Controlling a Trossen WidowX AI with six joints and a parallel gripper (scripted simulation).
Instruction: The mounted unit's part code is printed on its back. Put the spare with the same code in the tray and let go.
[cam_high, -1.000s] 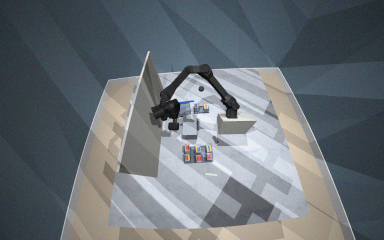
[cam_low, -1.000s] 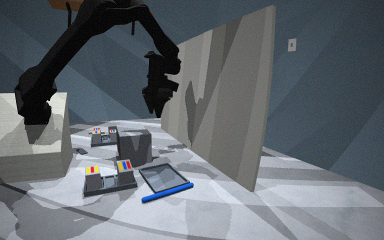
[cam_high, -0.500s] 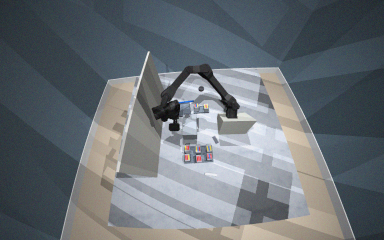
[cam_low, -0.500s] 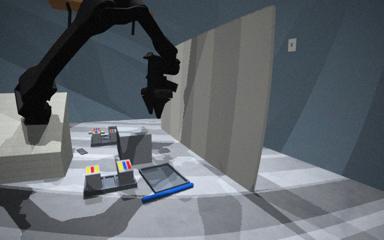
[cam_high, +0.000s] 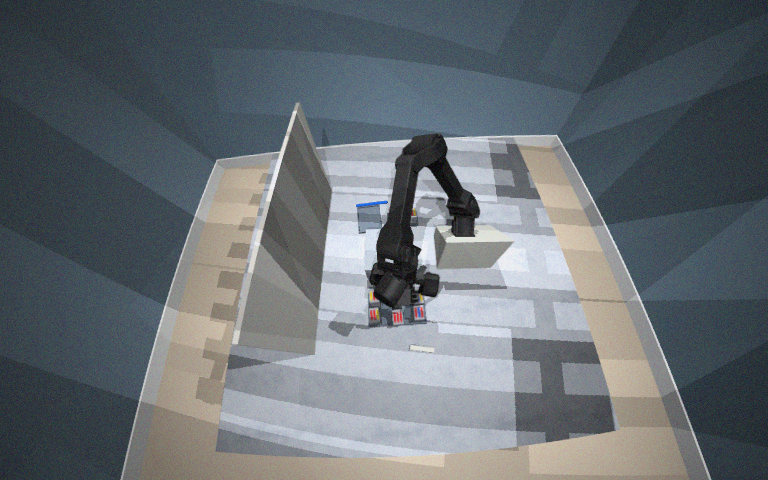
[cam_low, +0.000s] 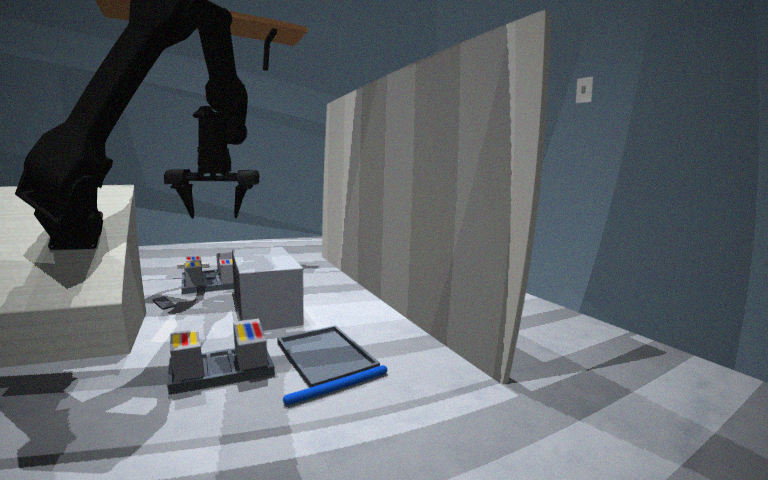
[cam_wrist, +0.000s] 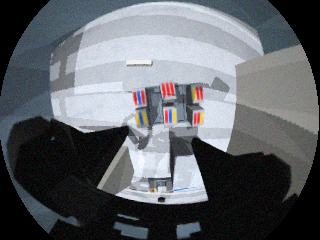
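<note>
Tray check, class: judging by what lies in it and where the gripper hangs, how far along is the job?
Nothing is delivered: the tray beside the blue rod holds no spare. In hand: the gripper hangs open and holds nothing, above the rack of coded spares. Left: pick the matching spare, carry it to the tray, release.

Tray (cam_low: 328, 355) beside spare rack (cam_low: 218, 365); mounted unit (cam_low: 269, 287) behind both, panel (cam_low: 441, 186) alongside

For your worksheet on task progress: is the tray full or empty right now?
Empty. In the exterior view the tray shows only its bare grey floor inside the dark rim; no spare lies in it. The open hand hangs high, far behind it.
</note>
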